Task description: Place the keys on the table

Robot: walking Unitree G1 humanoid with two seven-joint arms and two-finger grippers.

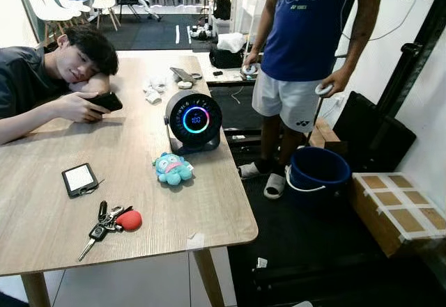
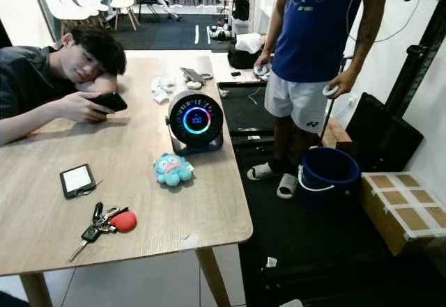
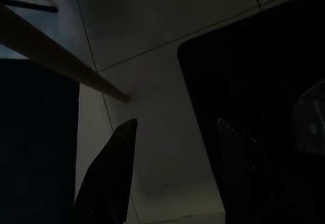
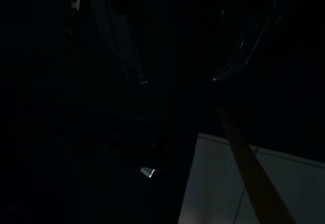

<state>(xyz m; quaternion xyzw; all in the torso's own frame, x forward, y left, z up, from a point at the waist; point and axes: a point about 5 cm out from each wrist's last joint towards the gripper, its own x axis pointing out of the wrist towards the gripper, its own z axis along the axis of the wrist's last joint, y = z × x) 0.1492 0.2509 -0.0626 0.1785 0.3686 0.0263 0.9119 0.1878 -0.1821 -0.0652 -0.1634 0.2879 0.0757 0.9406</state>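
Keys (image 1: 104, 225) with a red fob lie flat on the counter (image 1: 139, 175) at its near edge, left of the blue plush (image 1: 172, 168) — placement looks done; left gripper (image 3: 175, 173) hangs low over floor tiles, jaws parted and empty, right gripper (image 4: 177, 82) likewise idle — next, verify only.

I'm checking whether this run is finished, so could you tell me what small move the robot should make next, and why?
Probably none beyond keeping both arms down. The keys, with their red fob, already lie flat on the wooden table near its front edge, beside the small black device. The left gripper hangs open over the floor tiles, holding nothing, and the right wrist view is too dark to judge.
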